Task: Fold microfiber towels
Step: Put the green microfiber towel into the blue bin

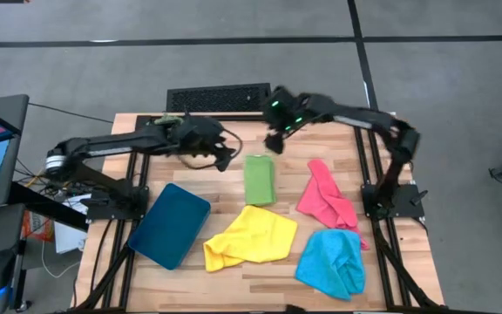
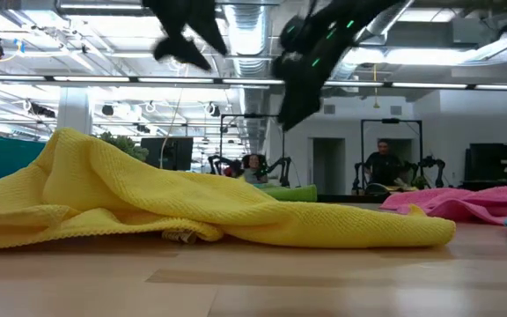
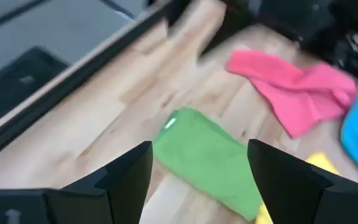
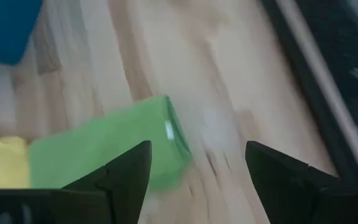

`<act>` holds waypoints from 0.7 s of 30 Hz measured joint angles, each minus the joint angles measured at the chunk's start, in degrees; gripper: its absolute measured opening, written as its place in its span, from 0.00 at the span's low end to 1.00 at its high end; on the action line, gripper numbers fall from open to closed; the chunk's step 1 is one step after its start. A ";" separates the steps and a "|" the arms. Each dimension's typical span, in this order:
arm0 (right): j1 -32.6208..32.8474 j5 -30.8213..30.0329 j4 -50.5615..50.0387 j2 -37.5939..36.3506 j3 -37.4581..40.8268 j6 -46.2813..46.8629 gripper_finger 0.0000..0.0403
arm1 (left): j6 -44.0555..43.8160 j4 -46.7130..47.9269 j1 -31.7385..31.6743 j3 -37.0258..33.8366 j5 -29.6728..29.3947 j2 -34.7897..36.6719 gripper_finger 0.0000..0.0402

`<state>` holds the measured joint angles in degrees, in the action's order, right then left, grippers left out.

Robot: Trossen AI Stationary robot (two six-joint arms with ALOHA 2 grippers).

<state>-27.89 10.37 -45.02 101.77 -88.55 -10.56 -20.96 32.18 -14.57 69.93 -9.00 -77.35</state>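
Here the folded green towel (image 1: 259, 179) lies on the table between the left gripper (image 1: 225, 157) and right gripper (image 1: 274, 142), both spread and empty.

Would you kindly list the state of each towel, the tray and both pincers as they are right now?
Green towel: folded into a neat rectangle, lying flat.
Yellow towel: crumpled, unfolded.
Pink towel: crumpled, unfolded.
Blue towel: crumpled, unfolded.
Tray: flat on the table, nothing on it.
Left pincer: open, empty, beside the green towel.
Right pincer: open, empty, above the green towel's far end.
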 joint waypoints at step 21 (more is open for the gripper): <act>3.08 -7.31 -10.20 -35.60 2.64 22.96 0.71 | 34.84 -4.81 -9.17 16.24 18.33 -42.90 0.64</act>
<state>-24.81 3.06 -55.22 66.18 -85.91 12.40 13.88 27.37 -23.74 86.17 9.33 -120.24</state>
